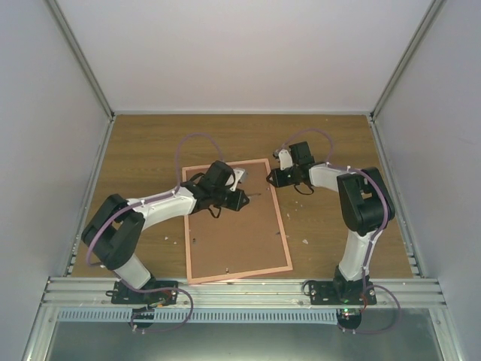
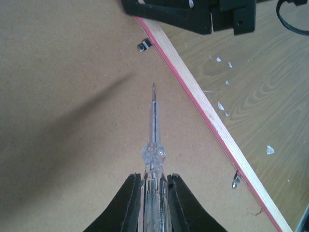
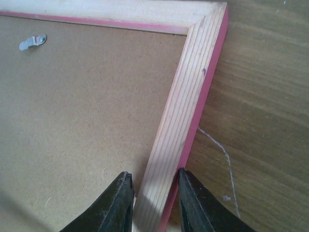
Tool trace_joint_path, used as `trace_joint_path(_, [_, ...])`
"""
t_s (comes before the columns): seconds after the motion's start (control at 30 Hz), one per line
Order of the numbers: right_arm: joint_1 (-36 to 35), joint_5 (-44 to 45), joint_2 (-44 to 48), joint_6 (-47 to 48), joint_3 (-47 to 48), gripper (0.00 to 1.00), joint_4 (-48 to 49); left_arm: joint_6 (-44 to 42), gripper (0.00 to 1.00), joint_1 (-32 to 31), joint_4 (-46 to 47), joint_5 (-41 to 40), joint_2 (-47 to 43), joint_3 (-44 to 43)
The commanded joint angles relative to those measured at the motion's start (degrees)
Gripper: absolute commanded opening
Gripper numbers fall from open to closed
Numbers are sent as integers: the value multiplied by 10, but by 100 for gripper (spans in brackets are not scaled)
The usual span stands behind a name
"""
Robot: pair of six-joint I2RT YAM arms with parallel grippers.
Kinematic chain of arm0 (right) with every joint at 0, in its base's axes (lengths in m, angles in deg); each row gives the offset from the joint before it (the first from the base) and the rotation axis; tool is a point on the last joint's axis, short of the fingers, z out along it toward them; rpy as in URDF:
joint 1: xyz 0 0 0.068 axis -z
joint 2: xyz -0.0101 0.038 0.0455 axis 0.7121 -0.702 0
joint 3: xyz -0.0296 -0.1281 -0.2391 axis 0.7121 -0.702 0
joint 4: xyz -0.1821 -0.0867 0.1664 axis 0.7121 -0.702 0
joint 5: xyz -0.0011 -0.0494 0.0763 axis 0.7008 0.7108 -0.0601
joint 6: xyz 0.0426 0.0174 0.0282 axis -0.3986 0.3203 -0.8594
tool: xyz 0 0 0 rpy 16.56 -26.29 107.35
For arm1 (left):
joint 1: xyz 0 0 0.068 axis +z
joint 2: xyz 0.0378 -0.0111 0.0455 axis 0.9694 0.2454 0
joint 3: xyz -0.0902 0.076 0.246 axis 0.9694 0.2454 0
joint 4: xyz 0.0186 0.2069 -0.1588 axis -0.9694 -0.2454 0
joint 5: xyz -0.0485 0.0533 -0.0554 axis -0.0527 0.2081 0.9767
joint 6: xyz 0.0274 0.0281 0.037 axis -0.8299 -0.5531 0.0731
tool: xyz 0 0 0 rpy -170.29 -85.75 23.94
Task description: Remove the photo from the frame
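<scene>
Little done: frame (image 1: 281, 218) face-down, backing board (image 1: 240, 241) still clipped in; left tool (image 2: 153, 180) pinches a screwdriver (image 2: 153, 125), right tool (image 3: 153, 174) straddles the rim, grip unclear.

Frame (image 1: 237, 248) on table (image 1: 150, 143); left gripper (image 2: 153, 179) over it; right gripper (image 3: 154, 173) astride edge near far-right corner.

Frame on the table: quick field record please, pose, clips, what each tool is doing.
frame: flat on table, back side up, pink rim around brown backing board
photo: not visible
clips: small metal tabs at the rim, one ahead of the screwdriver tip
left tool: shut on clear-handled screwdriver, tip over the backing board
right tool: fingers straddle the frame's rail near a corner; grip unclear
debris: pale flecks on table beside frame
</scene>
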Motion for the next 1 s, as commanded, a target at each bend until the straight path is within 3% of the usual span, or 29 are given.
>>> trace_joint_path(0.0, [-6, -7, 11, -29, -19, 26, -2, -12, 0, -4, 38, 7, 27, -27])
trace_joint_path(0.33, [-6, -16, 9, -60, -25, 18, 10, -17, 0, -9, 44, 13, 80, -57])
trace_joint_path(0.97, [-6, -28, 5, -75, -34, 16, 16, -2, 0, -10, 49, -7, 137, -96])
